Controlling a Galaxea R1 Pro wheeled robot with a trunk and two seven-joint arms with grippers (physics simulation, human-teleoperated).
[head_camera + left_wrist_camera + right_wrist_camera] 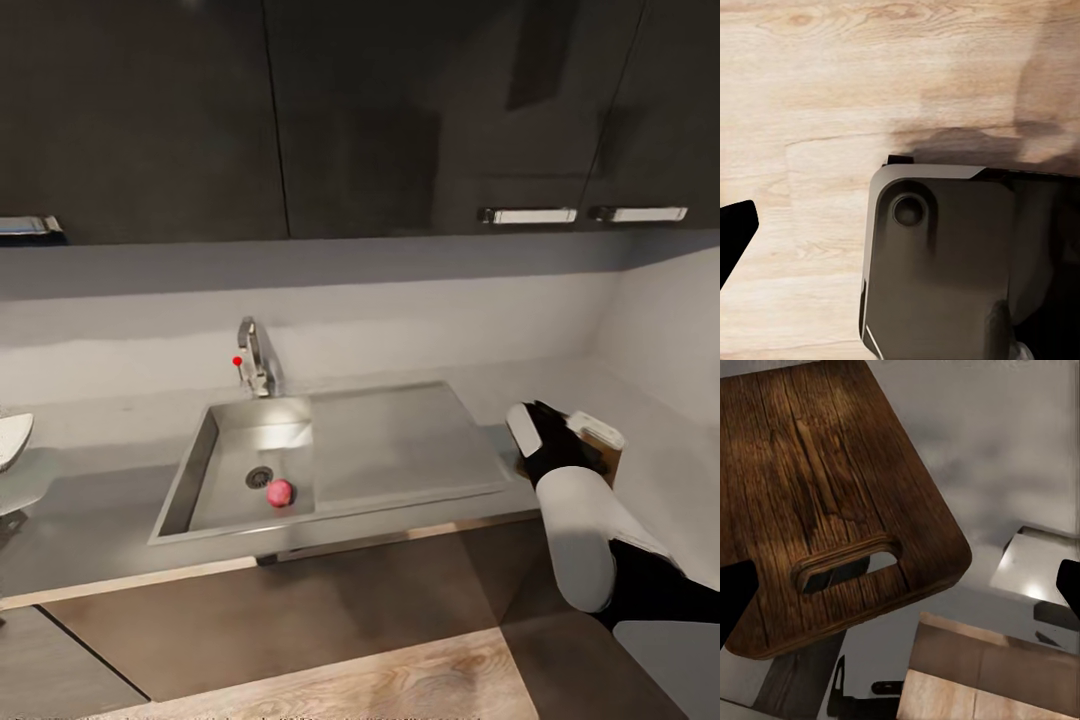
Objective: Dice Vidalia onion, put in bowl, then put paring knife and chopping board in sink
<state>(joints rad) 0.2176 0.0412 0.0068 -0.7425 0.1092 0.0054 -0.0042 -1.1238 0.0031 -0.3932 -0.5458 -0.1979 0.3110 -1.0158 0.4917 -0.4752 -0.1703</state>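
Just one Vidalia onion (pixel 280 492), resting in the sink (pixel 400 450) beside the drain.

One chopping board (pixel 832 495) lies on the grey worktop (pixel 90 540), right of the sink, largely hidden in the head view by the right arm; the right tool (pixel 900 585) hovers over it, fingers spread, empty. Left tool's state: cannot tell.

White forearm shell (pixel 578 540) – black joints, black claw (pixel 556 447)

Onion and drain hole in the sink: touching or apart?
Apart. The head view shows the Vidalia onion resting on the sink floor beside the drain, with a sliver of bare steel between them.
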